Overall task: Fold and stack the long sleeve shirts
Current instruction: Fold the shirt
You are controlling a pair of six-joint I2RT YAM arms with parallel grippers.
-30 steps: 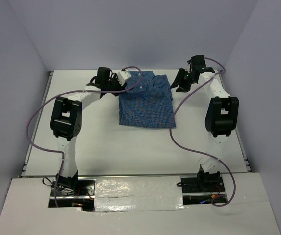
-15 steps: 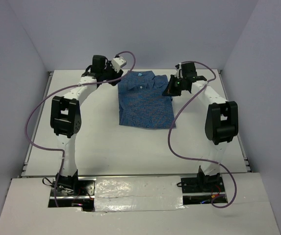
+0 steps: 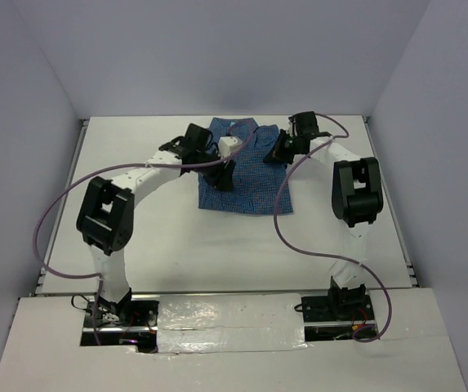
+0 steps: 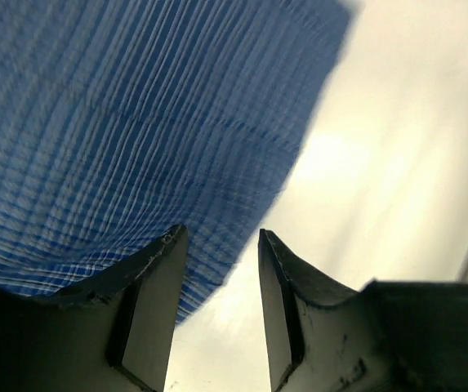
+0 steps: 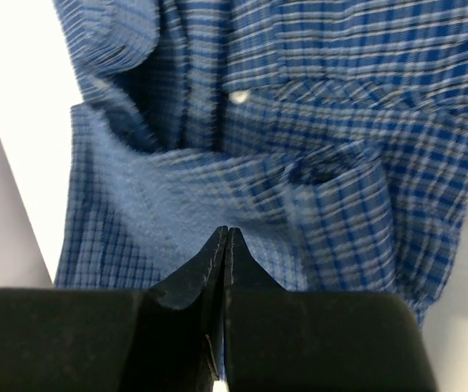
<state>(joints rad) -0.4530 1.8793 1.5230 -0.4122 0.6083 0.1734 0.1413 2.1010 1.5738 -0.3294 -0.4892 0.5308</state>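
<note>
The left gripper (image 3: 225, 174) hangs over the shirt's (image 3: 254, 175) left part. Its jaws are apart with nothing between them, and the left wrist view shows them above the cloth's edge and the bare table (image 4: 397, 122). The shirt lies folded at the far middle of the table, collar toward the far edge. The right gripper (image 3: 275, 152) is over the shirt's right side, jaws pressed together, with no cloth visibly caught.
</note>
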